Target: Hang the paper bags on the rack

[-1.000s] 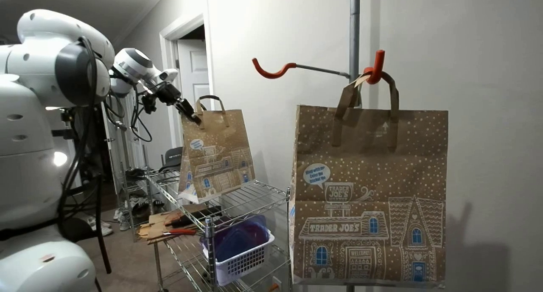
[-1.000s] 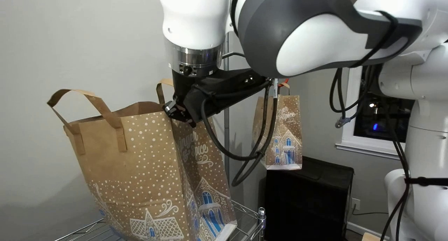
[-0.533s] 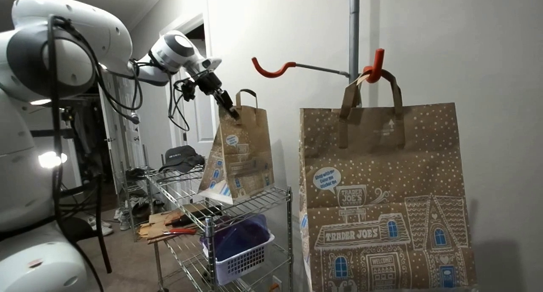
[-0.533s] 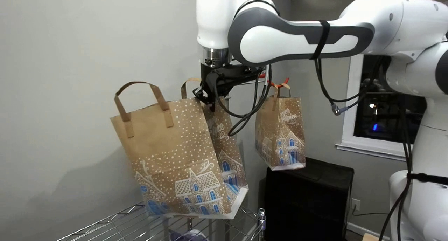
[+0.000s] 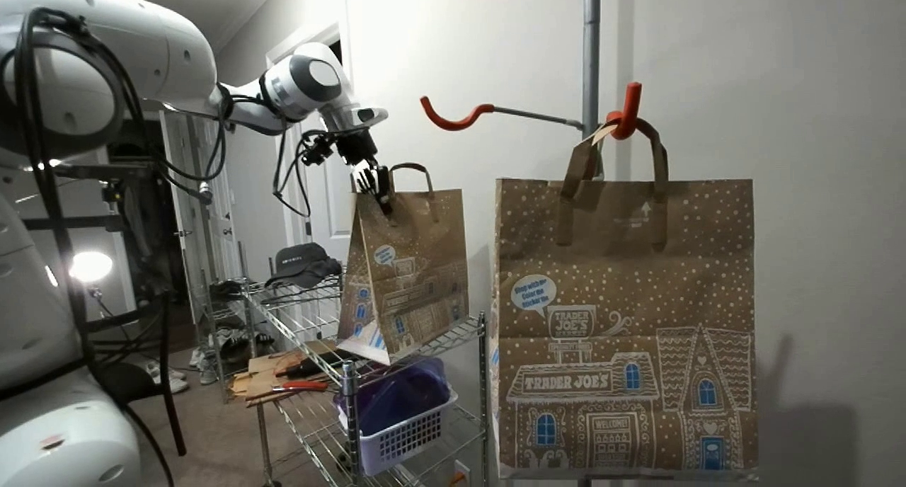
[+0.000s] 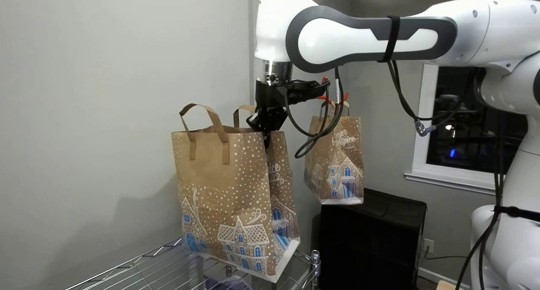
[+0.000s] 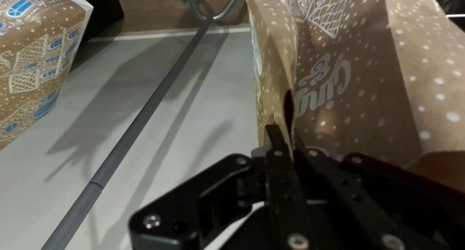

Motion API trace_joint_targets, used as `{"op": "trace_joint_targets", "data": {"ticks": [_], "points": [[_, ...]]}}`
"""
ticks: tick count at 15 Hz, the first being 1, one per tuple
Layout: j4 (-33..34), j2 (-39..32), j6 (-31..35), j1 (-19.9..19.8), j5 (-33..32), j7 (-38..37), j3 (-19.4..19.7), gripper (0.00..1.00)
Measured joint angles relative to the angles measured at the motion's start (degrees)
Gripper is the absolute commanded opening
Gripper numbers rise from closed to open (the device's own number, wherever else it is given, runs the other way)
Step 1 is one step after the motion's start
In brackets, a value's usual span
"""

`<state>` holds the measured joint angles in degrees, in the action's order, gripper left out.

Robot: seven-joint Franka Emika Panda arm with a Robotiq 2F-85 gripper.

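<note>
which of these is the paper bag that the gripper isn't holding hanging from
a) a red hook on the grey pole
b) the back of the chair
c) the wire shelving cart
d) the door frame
a: in an exterior view the bag's handle loops over the red hook by the grey pole, while the wrist view shows the gripper shut on the other bag.

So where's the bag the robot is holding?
In an exterior view, the held bag is just left of centre, pinched near its top by the gripper, with the hanging bag to its right and the pale basket below.
</note>
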<state>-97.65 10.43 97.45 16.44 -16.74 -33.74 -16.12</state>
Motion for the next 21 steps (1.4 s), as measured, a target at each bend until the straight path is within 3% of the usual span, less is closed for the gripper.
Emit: {"op": "trace_joint_targets", "data": {"ticks": [10, 21], "points": [[-0.3, 3.9, -3.3, -0.2, 5.5, 11.3, 0.0, 0.97], [0.0, 6.2, -1.3, -2.5, 5.9, 20.8, 1.5, 1.00]]}}
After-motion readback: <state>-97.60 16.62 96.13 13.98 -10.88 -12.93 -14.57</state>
